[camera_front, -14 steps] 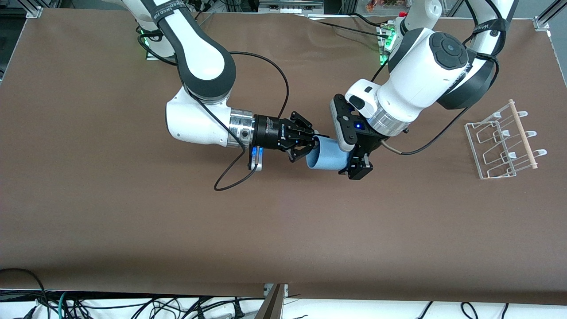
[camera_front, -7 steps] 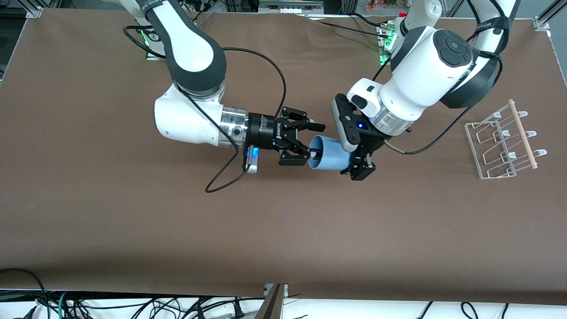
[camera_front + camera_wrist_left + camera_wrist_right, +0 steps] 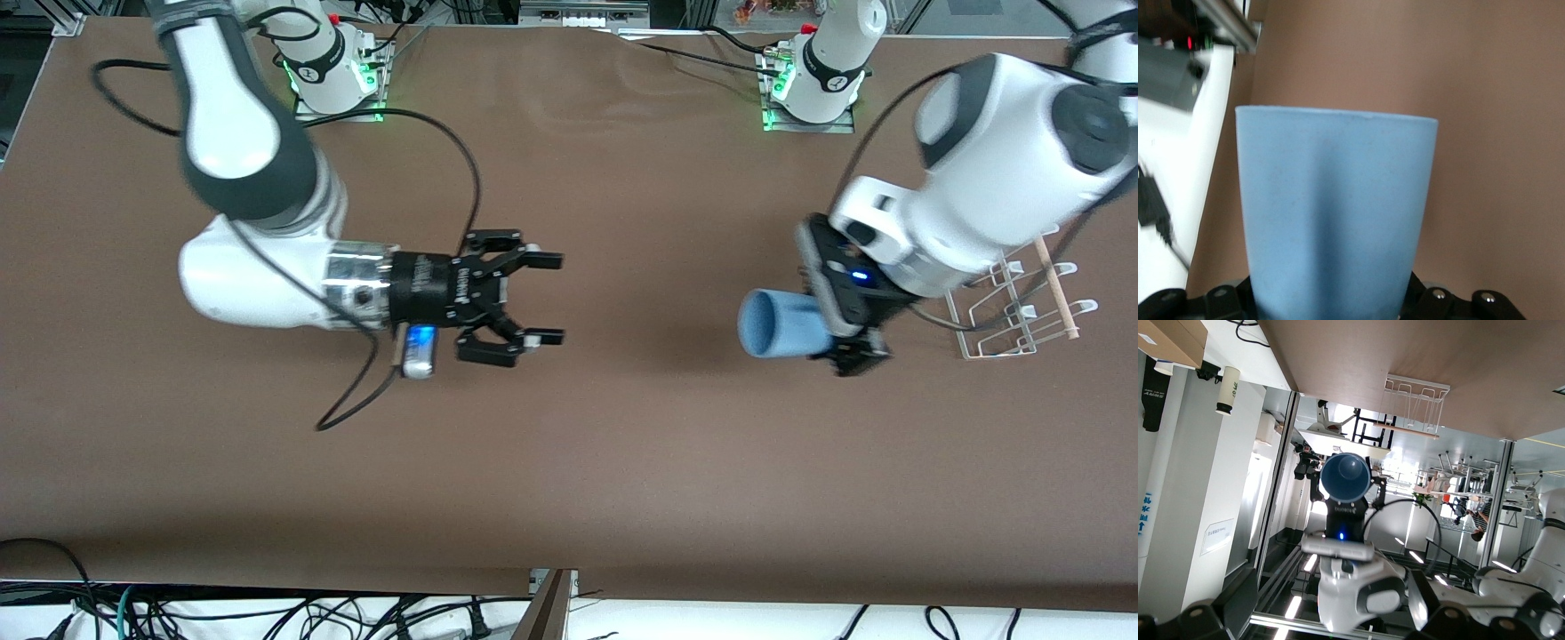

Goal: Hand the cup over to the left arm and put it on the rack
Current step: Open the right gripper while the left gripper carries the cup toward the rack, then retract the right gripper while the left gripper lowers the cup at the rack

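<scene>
The light-blue cup [image 3: 781, 324] lies on its side in the air, held at its base by my left gripper [image 3: 825, 331], which is shut on it. Its open mouth faces the right arm's end of the table. It fills the left wrist view [image 3: 1335, 213]. The white wire rack [image 3: 1018, 307] with its wooden dowel stands on the table close beside the left gripper, partly hidden by the left arm. My right gripper [image 3: 553, 299] is open and empty over the table's middle, well apart from the cup. The right wrist view shows the cup's mouth [image 3: 1345, 475] and the rack [image 3: 1415, 410].
Brown table cover [image 3: 622, 462]. Black cables trail from the right arm [image 3: 356, 400]. Both arm bases [image 3: 333, 76] stand along the edge farthest from the front camera. Cables and a box corner lie past the edge nearest the front camera.
The right gripper opened, let go of the cup and drew back toward its own end. The left gripper carried the cup toward the rack.
</scene>
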### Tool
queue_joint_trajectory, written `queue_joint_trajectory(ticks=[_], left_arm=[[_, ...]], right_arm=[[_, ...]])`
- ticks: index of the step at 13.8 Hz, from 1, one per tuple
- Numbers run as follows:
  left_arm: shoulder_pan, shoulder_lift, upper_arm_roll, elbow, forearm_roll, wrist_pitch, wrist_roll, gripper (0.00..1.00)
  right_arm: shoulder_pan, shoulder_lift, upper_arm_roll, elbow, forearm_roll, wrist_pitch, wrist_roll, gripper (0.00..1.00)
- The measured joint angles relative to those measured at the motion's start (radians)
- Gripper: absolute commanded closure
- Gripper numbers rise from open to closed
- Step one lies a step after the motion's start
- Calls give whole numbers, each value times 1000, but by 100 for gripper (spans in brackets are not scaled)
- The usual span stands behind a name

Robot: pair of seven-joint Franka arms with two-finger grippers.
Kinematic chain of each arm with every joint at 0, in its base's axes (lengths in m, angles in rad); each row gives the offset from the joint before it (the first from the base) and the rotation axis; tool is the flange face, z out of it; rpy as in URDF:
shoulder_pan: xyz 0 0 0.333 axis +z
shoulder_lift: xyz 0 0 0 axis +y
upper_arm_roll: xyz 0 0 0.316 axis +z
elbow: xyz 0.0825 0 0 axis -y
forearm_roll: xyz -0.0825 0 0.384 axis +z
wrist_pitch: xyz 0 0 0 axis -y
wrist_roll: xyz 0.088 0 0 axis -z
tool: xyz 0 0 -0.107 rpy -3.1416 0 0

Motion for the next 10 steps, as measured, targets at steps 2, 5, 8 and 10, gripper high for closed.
queue_joint_trajectory(ticks=[2, 5, 8, 10], left_arm=[[9, 1, 120, -1, 32, -49, 119, 100], [34, 2, 204, -4, 298, -129, 190, 100], [50, 5, 205, -32, 565, -165, 186, 100], [80, 16, 207, -79, 712, -165, 183, 100]], right_arm=[[-42, -19, 0, 13, -110, -112, -25, 0], [-51, -118, -7, -16, -287, -179, -65, 0], [-50, -268, -71, -169, -435, -272, -226, 0], [-53, -349, -126, -272, -543, -322, -341, 0]])
